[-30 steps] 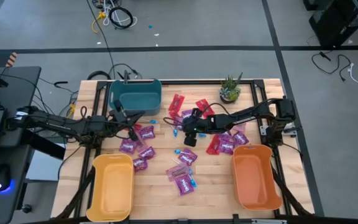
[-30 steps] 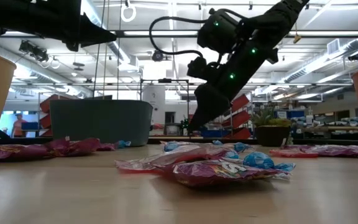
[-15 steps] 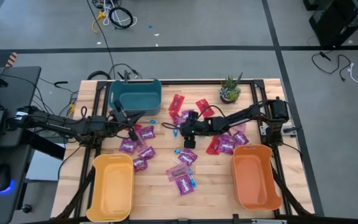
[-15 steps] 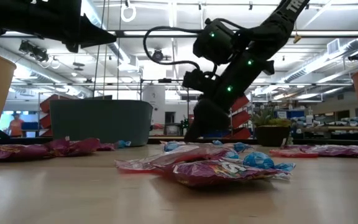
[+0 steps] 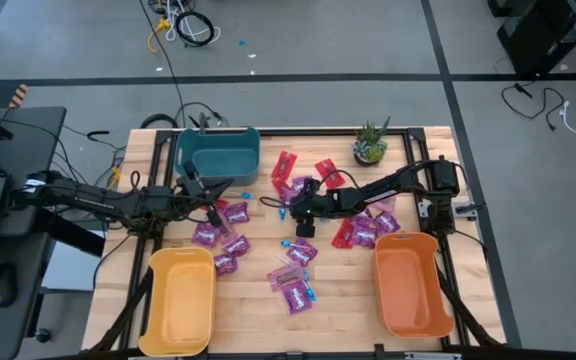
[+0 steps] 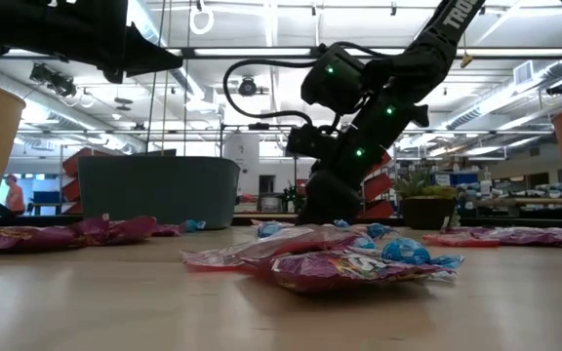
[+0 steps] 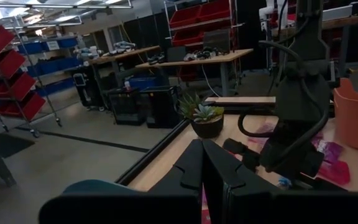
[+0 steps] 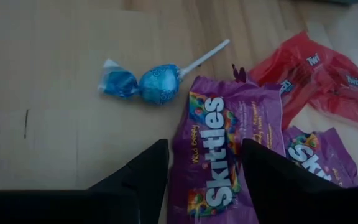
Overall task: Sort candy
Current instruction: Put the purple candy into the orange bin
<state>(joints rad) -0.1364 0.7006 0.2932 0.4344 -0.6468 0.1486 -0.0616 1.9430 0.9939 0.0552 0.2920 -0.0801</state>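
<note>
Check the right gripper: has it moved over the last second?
Yes. The right gripper has dropped lower, jaws open over a purple packet.

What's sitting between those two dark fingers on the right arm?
A purple Skittles packet lies flat on the table between the right gripper's open fingers, seen in the right wrist view. A blue lollipop lies just beyond.

A workshop: racks of red storage bins [image 7: 8, 87], workbenches [image 7: 191, 62] and a bare concrete floor [image 5: 298, 50].
</note>
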